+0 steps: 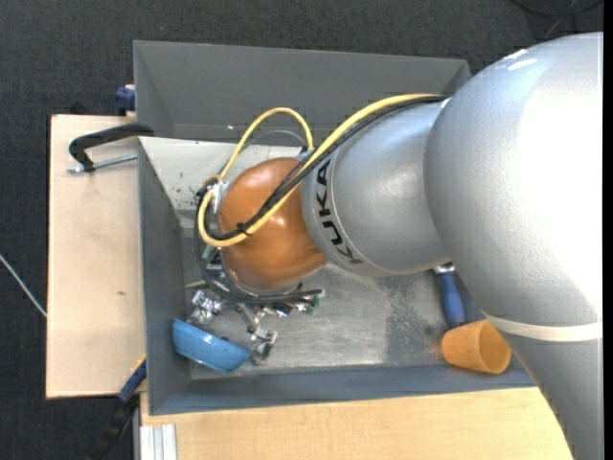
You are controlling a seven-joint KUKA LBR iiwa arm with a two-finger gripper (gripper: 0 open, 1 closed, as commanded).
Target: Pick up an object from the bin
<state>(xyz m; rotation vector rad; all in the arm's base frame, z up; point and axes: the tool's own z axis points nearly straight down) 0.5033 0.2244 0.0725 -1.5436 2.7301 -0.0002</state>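
Observation:
My gripper (232, 320) hangs under the orange cover in the bin's front left part. Its two metal fingertips (203, 304) stand apart, open, with bare bin floor between them. A blue shallow bowl-like thing (209, 347) lies just in front of them by the bin's front left corner, close beneath the fingertips; whether they touch it I cannot tell. A small green-edged piece (308, 302) pokes out from under the cover to the gripper's right.
An orange cup (476, 347) lies on its side at the front right corner. A blue handle (449, 297) slants just behind it, partly hidden by the arm. The arm covers much of the bin's middle and right.

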